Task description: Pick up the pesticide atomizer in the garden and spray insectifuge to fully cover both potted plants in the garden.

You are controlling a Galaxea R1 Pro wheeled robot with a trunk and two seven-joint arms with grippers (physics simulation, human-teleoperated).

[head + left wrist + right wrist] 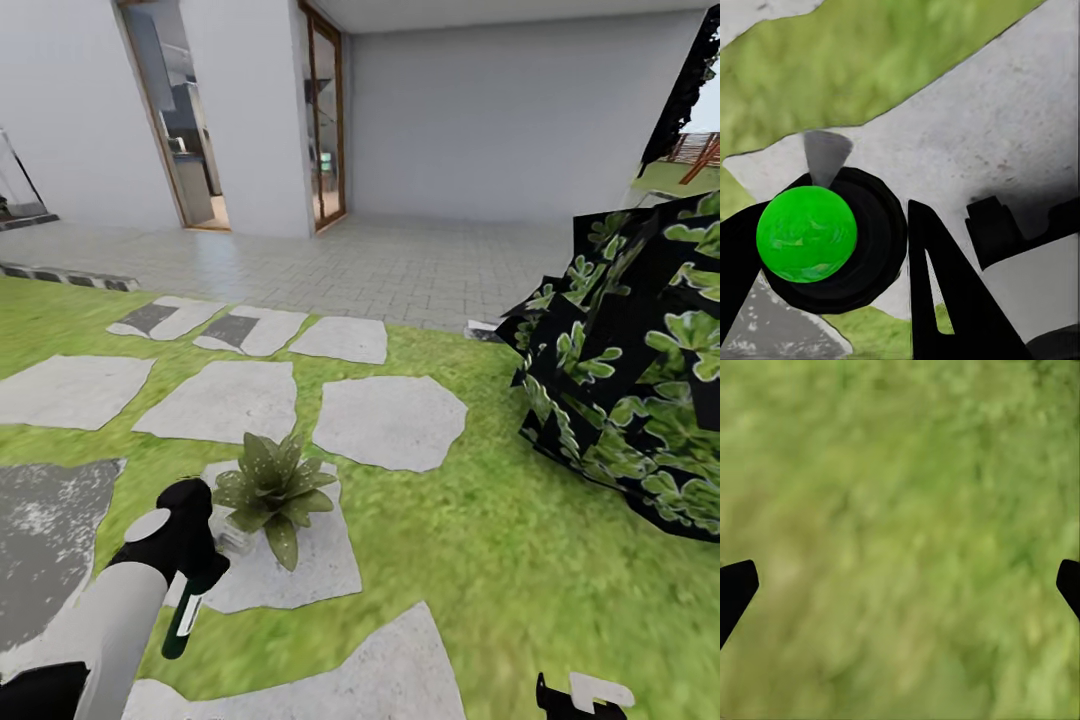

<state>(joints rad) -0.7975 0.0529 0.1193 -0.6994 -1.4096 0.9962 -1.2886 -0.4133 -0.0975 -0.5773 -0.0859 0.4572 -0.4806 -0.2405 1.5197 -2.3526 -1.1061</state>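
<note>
Robot readies insect spray beside a potted plant in the garden

The left pincer [185, 560] is clenched on the pesticide atomizer [184, 618], its long axis hanging downward, just beside the potted plant [272, 492] on a stone slab [320, 570]. The right pincer [900, 585], jaws parted, idles over grass, well apart.

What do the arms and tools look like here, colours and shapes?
In the head view the left arm is a light grey tube with a black wrist housing bearing a pale grey round cap. The left tool has black wedge-shaped fingers. The right tool shows black fingertips; in the head view it is black and white.
</note>
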